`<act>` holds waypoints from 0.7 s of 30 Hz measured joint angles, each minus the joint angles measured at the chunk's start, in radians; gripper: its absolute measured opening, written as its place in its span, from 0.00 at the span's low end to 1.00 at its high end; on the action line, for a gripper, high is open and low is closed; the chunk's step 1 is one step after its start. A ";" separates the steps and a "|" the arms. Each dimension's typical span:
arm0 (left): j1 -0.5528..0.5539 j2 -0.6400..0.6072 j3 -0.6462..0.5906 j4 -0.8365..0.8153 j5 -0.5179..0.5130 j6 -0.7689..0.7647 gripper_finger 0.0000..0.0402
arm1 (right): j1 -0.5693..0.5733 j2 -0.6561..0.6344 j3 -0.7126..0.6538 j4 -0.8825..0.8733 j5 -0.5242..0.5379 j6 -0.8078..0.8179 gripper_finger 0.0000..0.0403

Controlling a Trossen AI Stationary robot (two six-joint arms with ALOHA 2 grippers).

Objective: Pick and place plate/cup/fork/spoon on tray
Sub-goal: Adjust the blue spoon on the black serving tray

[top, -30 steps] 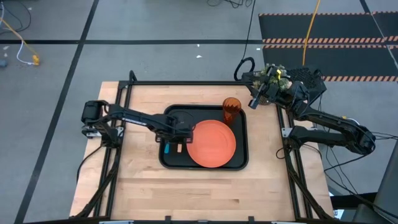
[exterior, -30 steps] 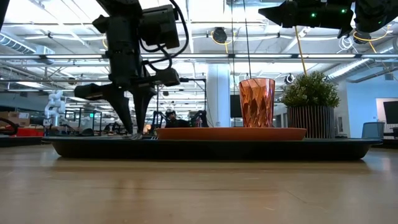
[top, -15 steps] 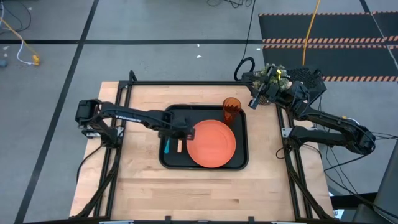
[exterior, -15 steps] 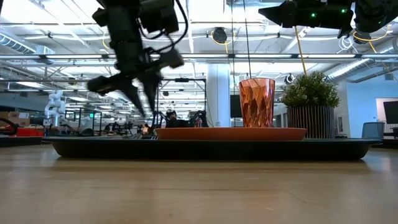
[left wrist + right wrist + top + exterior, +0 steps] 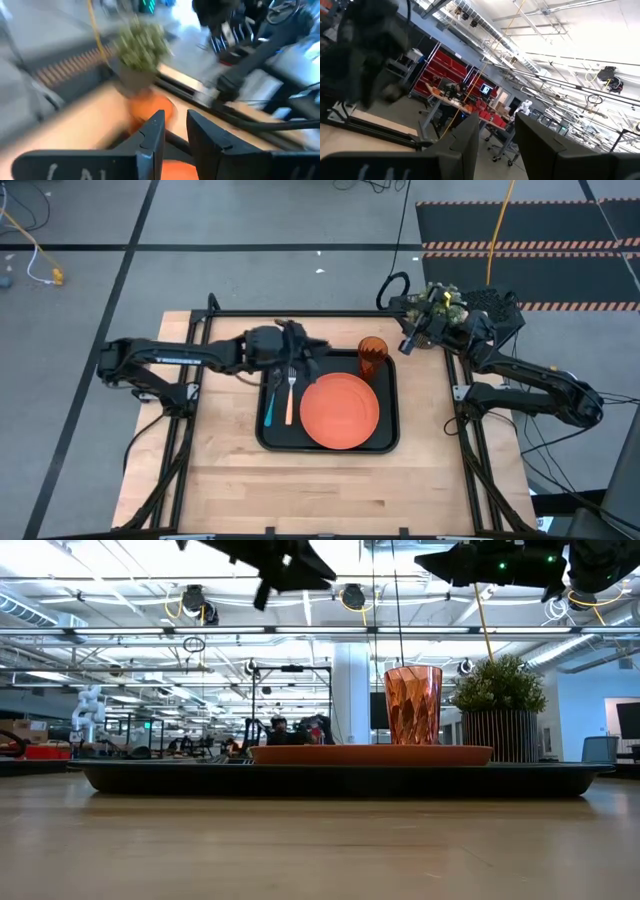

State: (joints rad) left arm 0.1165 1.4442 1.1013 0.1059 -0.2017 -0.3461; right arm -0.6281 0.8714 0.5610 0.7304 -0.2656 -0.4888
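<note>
1. The black tray (image 5: 385,395) lies at the middle of the wooden table (image 5: 220,480), its long sides running left to right.
2. The orange plate (image 5: 340,411) lies flat in the right half of the tray, filling most of that half.
3. The ribbed amber cup (image 5: 371,352) stands upright in the tray's far right corner, just beyond the plate; in the low view the cup (image 5: 413,705) rises behind the plate's rim (image 5: 370,753).
4. The fork (image 5: 291,392) with the tan handle lies in the left part of the tray, tines toward the far side, just left of the plate.
5. The spoon (image 5: 269,405) with the blue handle lies beside the fork on its left, roughly parallel to it, the two close together but apart.
6. The left tool (image 5: 310,352) hangs above the tray's far edge, over the fork's tine end and left of the cup; in the left wrist view its fingers (image 5: 152,131) stand a narrow gap apart with nothing between them.
7. In the low view the left arm shows only at the top, well above the tray.
8. The right tool (image 5: 408,345) waits off the table's far right corner, next to a potted green plant (image 5: 440,305); its fingers (image 5: 465,135) are parted and empty.
</note>
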 joint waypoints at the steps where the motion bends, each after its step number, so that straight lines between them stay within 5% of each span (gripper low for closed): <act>1: -0.001 -0.012 0.000 0.008 -0.037 0.074 0.20 | 0.000 0.004 0.000 0.000 0.000 -0.002 0.29; 5: -0.008 -0.039 0.001 -0.058 -0.238 0.272 0.20 | 0.000 0.029 0.000 0.017 0.002 -0.010 0.29; 8: -0.002 -0.038 0.001 -0.214 -0.357 0.263 0.20 | 0.000 0.053 0.000 0.041 0.002 0.008 0.29; 14: 0.030 -0.021 -0.047 -0.558 -0.377 0.038 0.20 | 0.000 0.108 0.000 0.102 0.001 0.082 0.29; 21: 0.044 -0.023 -0.274 -0.411 -0.375 -0.059 0.20 | 0.001 0.145 0.000 0.155 0.001 0.154 0.29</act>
State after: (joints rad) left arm 0.1610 1.4216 0.8272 -0.3052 -0.5770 -0.4048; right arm -0.6270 1.0169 0.5613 0.8851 -0.2646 -0.3348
